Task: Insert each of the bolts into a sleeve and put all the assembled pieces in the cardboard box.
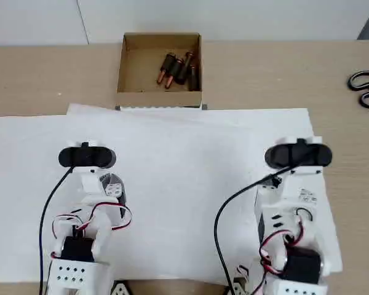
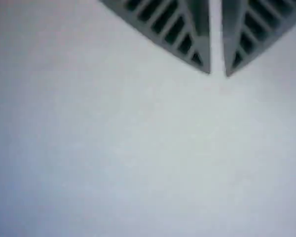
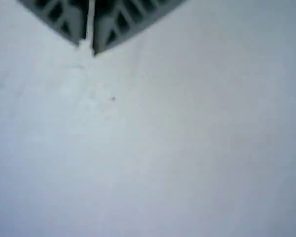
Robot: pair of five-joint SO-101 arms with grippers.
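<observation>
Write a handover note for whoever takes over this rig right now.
Left tool: shut, empty, just above the paper.
Right tool: shut, empty, just above the paper.
Both arms sit folded at the near edge, well short of the box.
Pieces: a cluster of bolts in sleeves lies in the box, toward the right arm's side. The exact count is hard to tell.
Done: every bolt and sleeve in sight is assembled and boxed.
Left: probably nothing. Check the count in the box against the number expected.
</observation>
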